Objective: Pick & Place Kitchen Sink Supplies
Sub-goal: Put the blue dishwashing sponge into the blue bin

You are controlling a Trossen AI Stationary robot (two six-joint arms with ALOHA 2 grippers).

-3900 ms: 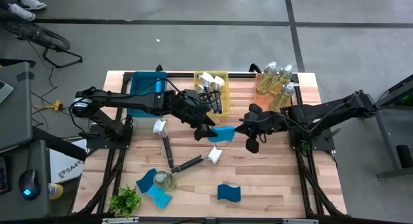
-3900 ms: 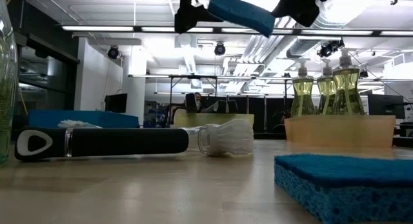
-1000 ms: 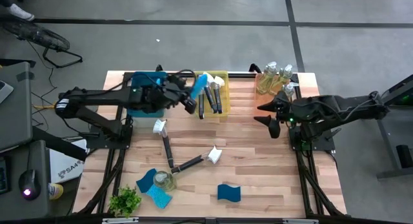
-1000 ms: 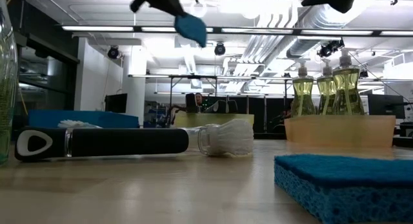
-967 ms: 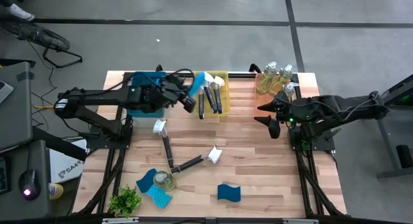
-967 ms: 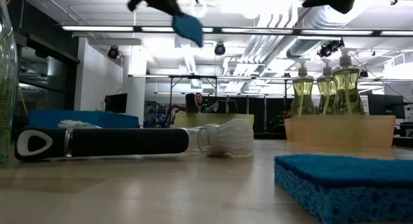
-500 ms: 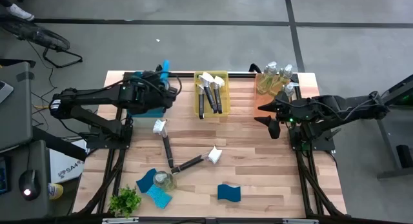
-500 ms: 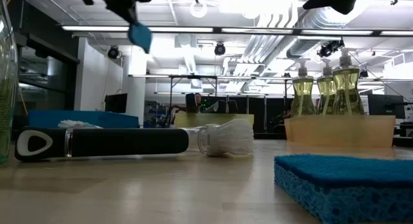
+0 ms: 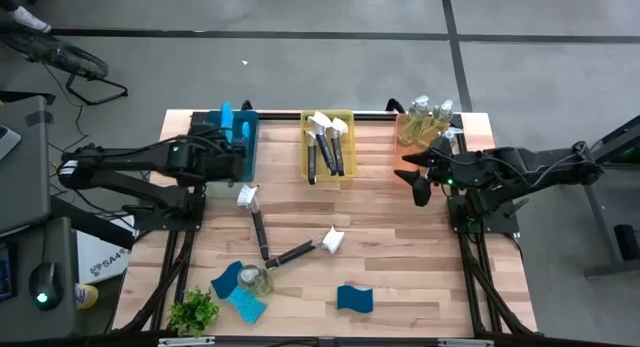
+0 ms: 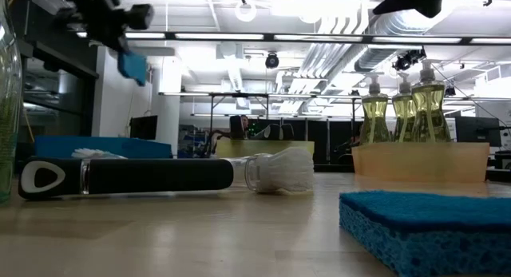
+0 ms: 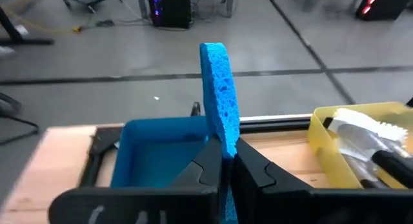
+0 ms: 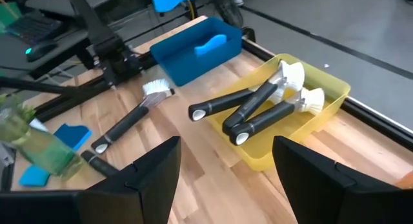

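- High view, bottom edge of the frame first: we see a green plant (image 9: 193, 311) at the lower left corner of the table (image 9: 400, 287), a clear bottle (image 9: 256, 281) lying over two blue sponges (image 9: 238, 291) just beside it, and a third sponge (image 9: 354, 298) alone at lower centre.
- A little farther up, two dish brushes (image 9: 262, 239) lie on the bare wood, their black handles meeting in a V at centre left of the frame.
- In the low view the nearest things are a blue sponge edge (image 10: 427, 225) at lower right and a brush handle (image 10: 136, 175) lying across the left half.
- Farther back, in the high view's upper middle, we find the yellow bin (image 9: 328, 147) with several brushes in it, the orange bin (image 9: 410, 137) of pump bottles at upper right, and the blue bin (image 9: 240, 142) at upper left.
- The left gripper (image 9: 232, 135) hangs over the blue bin; in the left wrist view we see its fingers (image 11: 258, 175) pinched tight on a held sponge (image 11: 219, 98) standing on edge above the bin's hollow.
- The right gripper (image 9: 418, 179) waits at the right of the frame, just below the orange bin; in the right wrist view its fingers (image 12: 151, 169) stand well apart with nothing between them.
- That same view shows another sponge (image 12: 210, 44) already lying inside the blue bin.
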